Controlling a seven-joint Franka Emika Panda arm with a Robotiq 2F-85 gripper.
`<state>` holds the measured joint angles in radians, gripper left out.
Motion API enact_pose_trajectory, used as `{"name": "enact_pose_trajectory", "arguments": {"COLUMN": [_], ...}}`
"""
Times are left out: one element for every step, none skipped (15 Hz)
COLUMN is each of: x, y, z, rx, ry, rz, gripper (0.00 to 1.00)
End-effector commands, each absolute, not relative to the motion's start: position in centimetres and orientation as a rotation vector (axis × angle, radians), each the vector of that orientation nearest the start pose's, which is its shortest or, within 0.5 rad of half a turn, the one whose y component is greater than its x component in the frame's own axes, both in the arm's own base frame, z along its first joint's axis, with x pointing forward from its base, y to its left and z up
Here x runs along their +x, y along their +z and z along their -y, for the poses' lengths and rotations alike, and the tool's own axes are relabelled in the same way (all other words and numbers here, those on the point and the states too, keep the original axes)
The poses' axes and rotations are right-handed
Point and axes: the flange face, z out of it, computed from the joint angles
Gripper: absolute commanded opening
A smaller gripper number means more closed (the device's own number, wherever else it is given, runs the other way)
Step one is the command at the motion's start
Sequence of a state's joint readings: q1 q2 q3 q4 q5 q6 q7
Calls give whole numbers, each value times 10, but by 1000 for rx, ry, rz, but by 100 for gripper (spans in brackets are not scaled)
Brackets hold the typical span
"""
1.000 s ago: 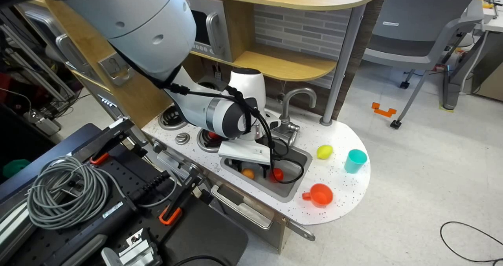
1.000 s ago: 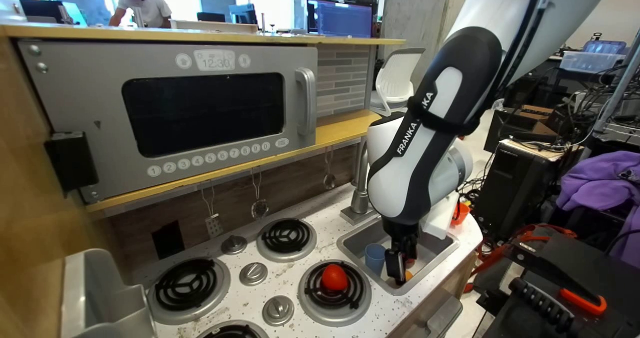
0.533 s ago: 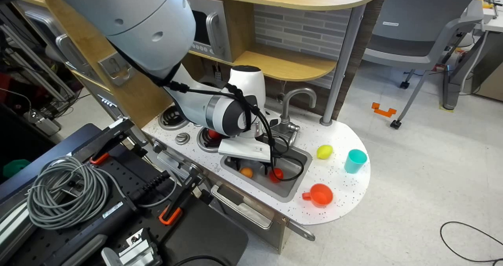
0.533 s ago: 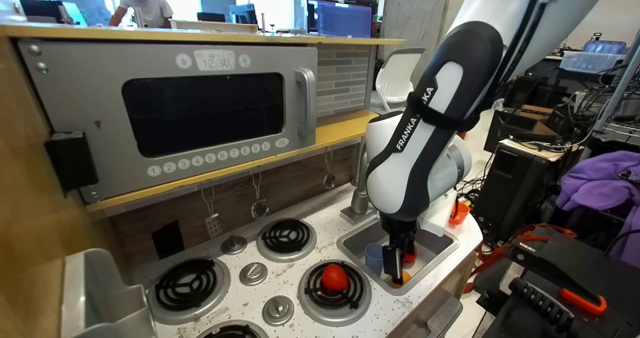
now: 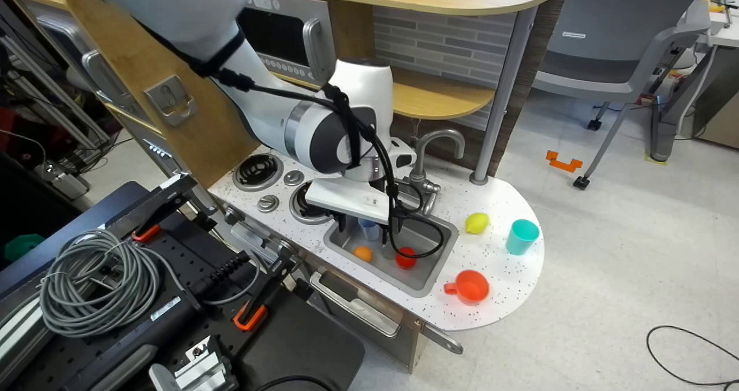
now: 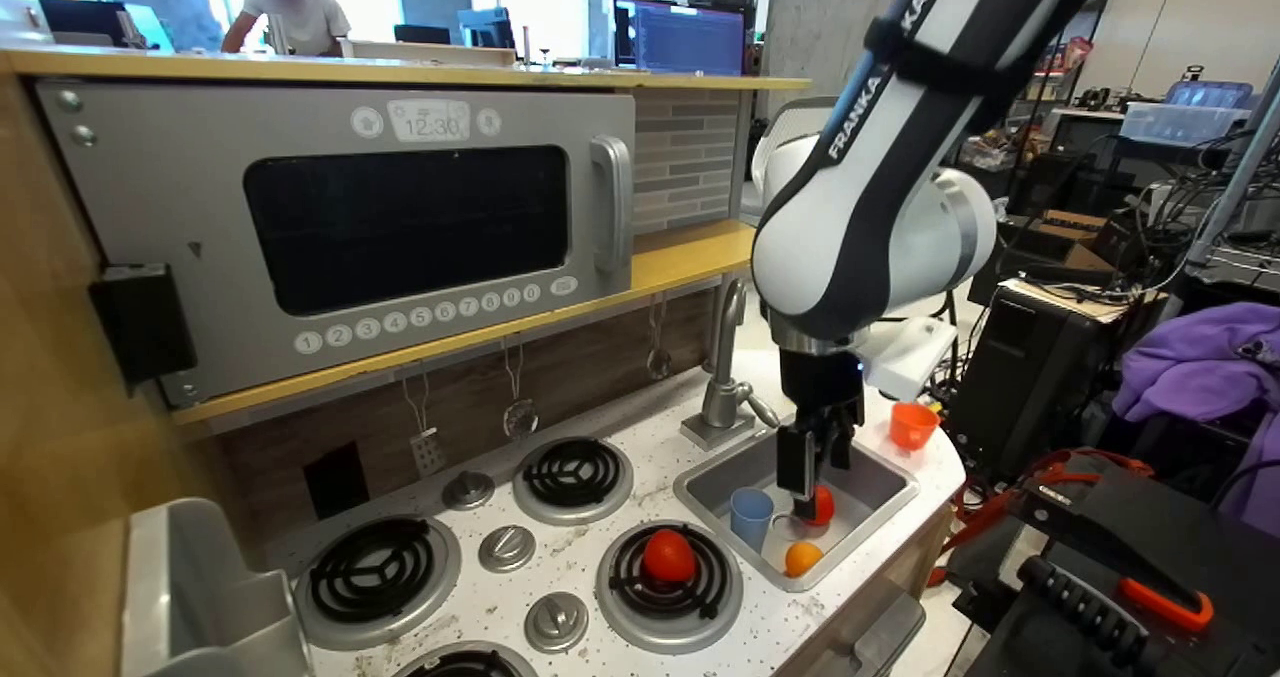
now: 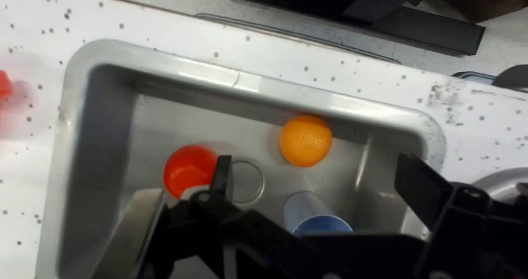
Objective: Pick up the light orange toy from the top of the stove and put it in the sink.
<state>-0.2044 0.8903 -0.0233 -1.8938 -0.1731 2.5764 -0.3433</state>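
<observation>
The black two-fingered gripper [image 7: 315,165] is hovering over the grey metal sink [image 7: 198,69], its jaws standing wide and gripping nothing. Below and between them, the round, dimpled orange toy [image 7: 305,141] is lying inside the sink. Placing is looking finished; the next move is probably calling for raising the jaws clear of the cylindrical blue plastic-looking cup [image 7: 308,211] beneath them.

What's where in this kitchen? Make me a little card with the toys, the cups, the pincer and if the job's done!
Sink: orange toy, round red thing, blue cup
Stove burner: red toy
Counter: yellow lemon, teal cup, red-orange cup with a handle
Pincer: open, over the sink
Held: nothing that shows
Job: looks done, as the orange toy lies in the sink
</observation>
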Motion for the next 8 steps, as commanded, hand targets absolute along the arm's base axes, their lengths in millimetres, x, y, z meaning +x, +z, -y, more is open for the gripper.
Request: {"name": "enact_pose_trajectory", "arguments": {"x": [527, 522, 517, 511, 506, 501, 496, 490], "y": [84, 100, 116, 133, 150, 168, 183, 192], "z": [116, 113, 108, 103, 98, 92, 85, 78], "rx": [-3116, -3126, -3122, -3118, -3127, -3137, -3161, -3215], "ry": [347, 309, 273, 239, 201, 161, 135, 165], "rz": [140, 54, -27, -109, -192, -267, -324, -308], "gripper": [100, 100, 100, 100, 100, 100, 100, 100]}}
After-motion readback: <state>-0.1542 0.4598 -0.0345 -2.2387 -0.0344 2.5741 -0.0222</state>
